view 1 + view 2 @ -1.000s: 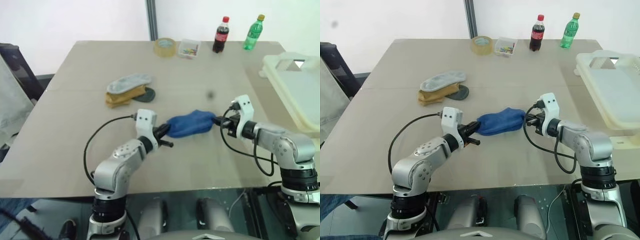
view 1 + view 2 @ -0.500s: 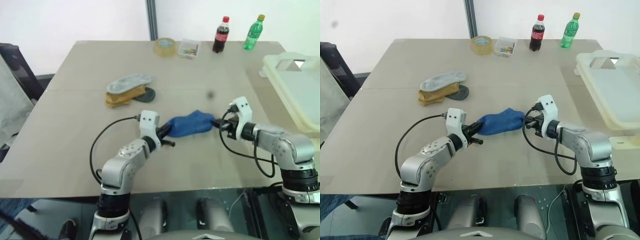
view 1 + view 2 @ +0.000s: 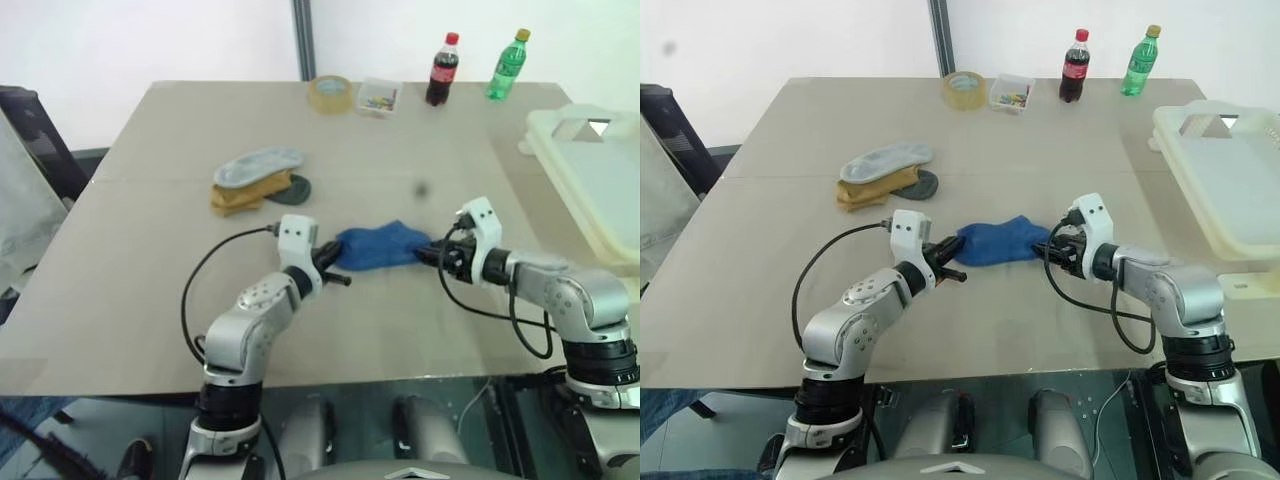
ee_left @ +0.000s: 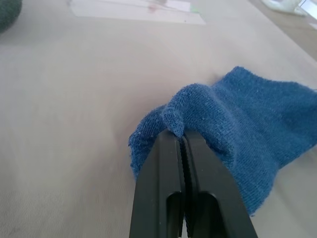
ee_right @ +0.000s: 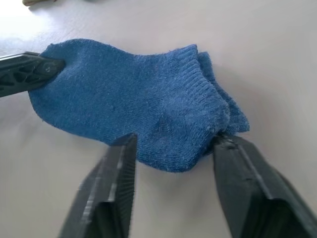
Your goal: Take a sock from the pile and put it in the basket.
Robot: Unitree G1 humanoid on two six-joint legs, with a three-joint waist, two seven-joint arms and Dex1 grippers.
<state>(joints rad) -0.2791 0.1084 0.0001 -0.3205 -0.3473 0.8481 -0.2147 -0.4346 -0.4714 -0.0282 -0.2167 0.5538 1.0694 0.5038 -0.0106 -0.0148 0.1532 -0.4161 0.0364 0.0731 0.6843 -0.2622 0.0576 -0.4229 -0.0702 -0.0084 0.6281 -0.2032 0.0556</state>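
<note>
The soft royal-blue fabric sock [image 3: 380, 246] lies on the beige table [image 3: 160, 290] between both grippers. The left gripper [image 4: 184, 144] pinches its toe end tightly; the right gripper [image 5: 171, 144] has its fingers spread apart around the cuff.

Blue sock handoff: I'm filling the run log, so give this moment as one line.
blue sock: on table, outside basket | left claw: shut on toe end | right claw: open around cuff

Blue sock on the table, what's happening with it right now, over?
Left pincer shut on soft royal-blue fabric sock. Right pincer open, straddling its cuff end. Sock on table, cream plastic basket off right. Nothing in the way.
</note>
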